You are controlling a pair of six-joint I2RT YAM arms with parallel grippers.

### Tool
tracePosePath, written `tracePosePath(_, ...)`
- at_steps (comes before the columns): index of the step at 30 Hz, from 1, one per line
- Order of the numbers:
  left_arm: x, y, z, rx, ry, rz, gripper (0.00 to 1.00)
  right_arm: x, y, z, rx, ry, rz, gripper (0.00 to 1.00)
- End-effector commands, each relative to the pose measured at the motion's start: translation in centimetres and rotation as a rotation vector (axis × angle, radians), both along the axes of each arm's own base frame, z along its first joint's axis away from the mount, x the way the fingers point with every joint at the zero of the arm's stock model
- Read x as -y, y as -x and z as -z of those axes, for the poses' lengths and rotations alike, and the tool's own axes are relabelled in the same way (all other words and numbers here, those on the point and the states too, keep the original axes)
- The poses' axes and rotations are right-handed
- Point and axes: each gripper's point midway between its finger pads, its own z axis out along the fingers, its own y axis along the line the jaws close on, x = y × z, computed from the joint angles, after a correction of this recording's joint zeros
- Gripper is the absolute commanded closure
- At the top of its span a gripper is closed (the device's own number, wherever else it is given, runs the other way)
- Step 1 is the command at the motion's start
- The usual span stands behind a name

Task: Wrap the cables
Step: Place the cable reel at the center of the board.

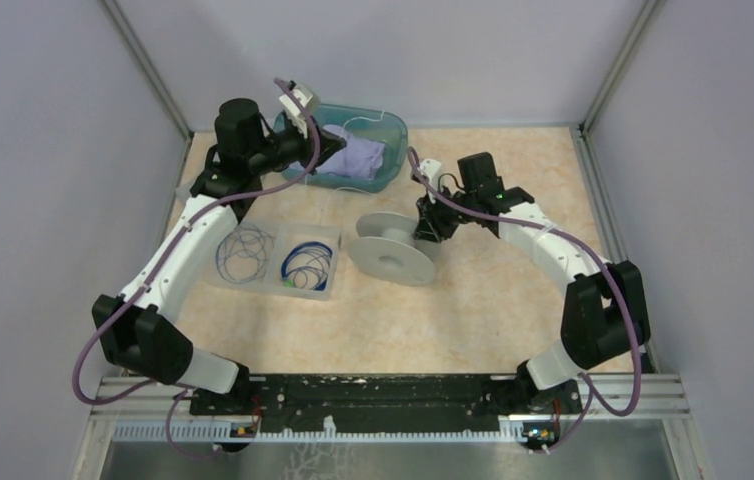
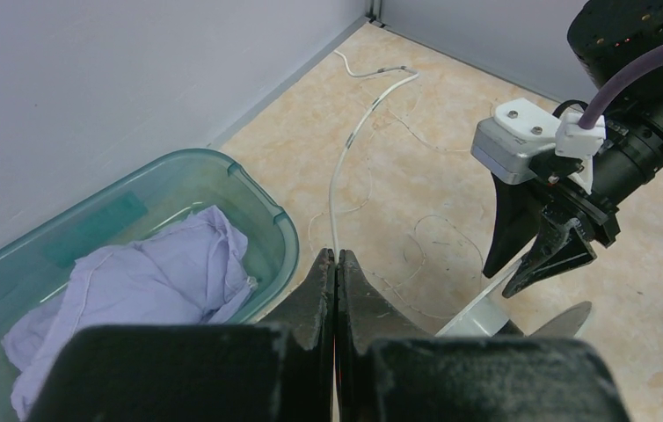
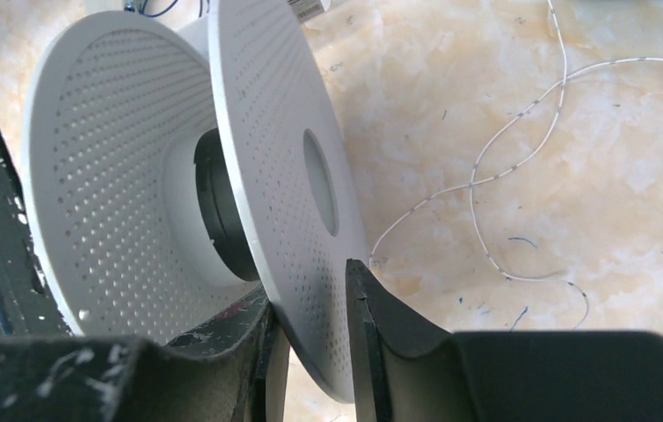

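Cables are lying in two places: the whitish cable (image 2: 350, 141) (very thin, with faint dark bands) is trailing in loose curves across the desk (image 3: 451, 105) toward the back wall, and the blue cables (image 1: 290, 262) are sitting coiled in a clear tray (image 1: 336, 270). The left tool (image 2: 336, 257) is pressing together on the whitish cable's near end. The right tool (image 3: 309, 280) is straddling the white spool (image 3: 117, 158) at its perforated flange; whether it is gripping, I cannot tell.

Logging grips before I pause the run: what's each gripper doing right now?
Left gripper: shut, pinching the white cable.
Right gripper: part open, astride the edge of the white spool, as far as the wrist view shows.
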Motion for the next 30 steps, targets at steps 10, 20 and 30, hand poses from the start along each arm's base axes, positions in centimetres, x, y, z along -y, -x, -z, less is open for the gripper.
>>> tracePosePath(10,-0.6,2.6,-0.3,0.072,-0.052,0.050,1.00,-0.6,-1.0,-3.8,0.193,0.000,-0.046,0.73)
tracePosePath(20,-0.6,2.0,1.0,0.066,-0.065,0.037,1.00,-0.2,-0.7,-4.3,0.221,0.026,-0.076,0.65)
tracePosePath(30,0.2,2.1,2.4,0.035,-0.081,0.066,1.00,-0.2,-0.5,-4.4,0.223,0.046,-0.118,0.60)
